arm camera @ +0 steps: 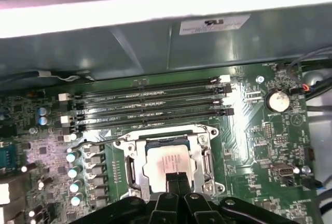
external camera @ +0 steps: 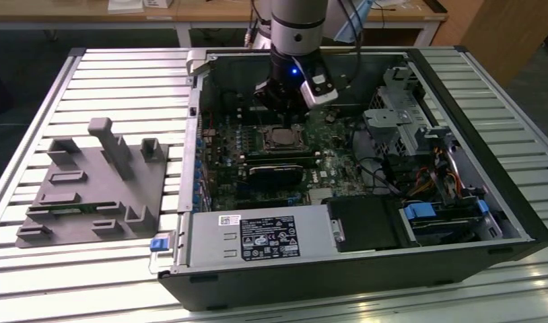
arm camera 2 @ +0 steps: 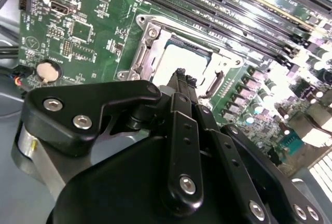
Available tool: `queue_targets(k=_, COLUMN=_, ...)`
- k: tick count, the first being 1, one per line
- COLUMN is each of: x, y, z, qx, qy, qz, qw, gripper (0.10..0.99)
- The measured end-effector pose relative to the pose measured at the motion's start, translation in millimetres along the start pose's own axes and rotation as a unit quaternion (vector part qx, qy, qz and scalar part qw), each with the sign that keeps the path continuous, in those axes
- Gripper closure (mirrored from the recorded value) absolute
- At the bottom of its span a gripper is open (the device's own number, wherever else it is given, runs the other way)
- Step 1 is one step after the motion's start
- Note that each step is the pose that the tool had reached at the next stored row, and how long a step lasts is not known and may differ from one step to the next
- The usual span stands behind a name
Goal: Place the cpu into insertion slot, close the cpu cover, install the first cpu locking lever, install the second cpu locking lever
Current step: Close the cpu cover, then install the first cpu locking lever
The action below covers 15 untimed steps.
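One arm [external camera: 297, 27] hung down into an open computer case [external camera: 256, 286] that lay on a slatted metal surface [external camera: 121, 81]. A grey moulded fixture [external camera: 94, 182] sat beside the case, toward the exterior view's left. The jaws were pressed together with nothing between them, poised just over the green circuit board [arm camera: 249, 141]. In both wrist views their dark tips overlapped one edge of the cpu [arm camera: 165, 162]; whether they actually touched it could not be told. The cpu lay flat in the insertion slot [external camera: 265, 141], and its pale metal top showed through the window of the cpu cover [arm camera: 203, 154], which lay down around it as a silvery frame. A thin wire lever [arm camera: 98, 140] ran out along one side of the slot; whether it was latched could not be told. Four long black memory slots [arm camera: 145, 105] ran just beside the socket. A round coin battery [arm camera: 276, 100] sat farther off on the board.
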<state>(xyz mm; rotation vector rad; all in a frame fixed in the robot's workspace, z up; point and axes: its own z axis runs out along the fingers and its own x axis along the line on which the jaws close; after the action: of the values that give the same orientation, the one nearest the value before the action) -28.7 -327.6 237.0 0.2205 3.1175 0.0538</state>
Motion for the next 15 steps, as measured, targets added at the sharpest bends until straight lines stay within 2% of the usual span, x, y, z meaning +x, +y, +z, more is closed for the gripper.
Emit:
queue_targets(k=4, x=-0.1, y=0.2, z=-3.8, qx=-0.0001, qy=-0.0002, qz=0.000, qw=1.0000, gripper=0.980)
queue_targets(k=15, x=-0.1, y=0.2, z=-3.9, qx=-0.0001, qy=-0.0003, qz=0.000, qw=1.0000, gripper=0.980)
